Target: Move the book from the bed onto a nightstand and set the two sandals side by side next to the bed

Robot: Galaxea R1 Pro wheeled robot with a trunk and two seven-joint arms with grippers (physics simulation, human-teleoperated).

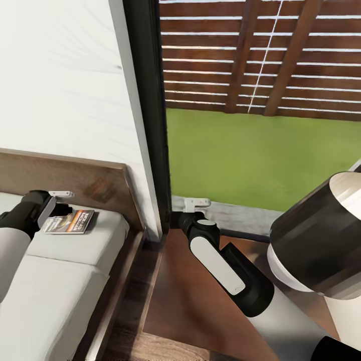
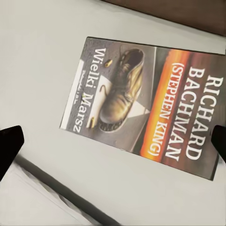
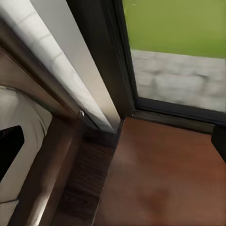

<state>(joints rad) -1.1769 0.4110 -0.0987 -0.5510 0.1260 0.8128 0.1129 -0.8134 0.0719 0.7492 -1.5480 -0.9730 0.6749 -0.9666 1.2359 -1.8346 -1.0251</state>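
Note:
The book point(image 1: 70, 221) lies flat on the pale mattress of the bed point(image 1: 60, 281), close to the brown headboard point(image 1: 75, 178). Its cover point(image 2: 146, 106) carries a boot picture and white print on orange and black. My left gripper point(image 1: 61, 197) hovers just above the book, open, with its dark fingertips point(image 2: 9, 146) spread wide and nothing between them. My right gripper point(image 1: 197, 203) hangs open over the glossy dark-brown top of the nightstand point(image 1: 195, 306), which stands right of the bed point(image 3: 160, 179). The sandals are out of view.
A dark window frame point(image 1: 150, 115) runs down beside the white wall point(image 1: 60, 75). Behind the glass are a green lawn point(image 1: 260, 155) and a brown slatted fence point(image 1: 260, 55). A narrow gap of dark floor point(image 3: 84, 188) separates bed frame and nightstand.

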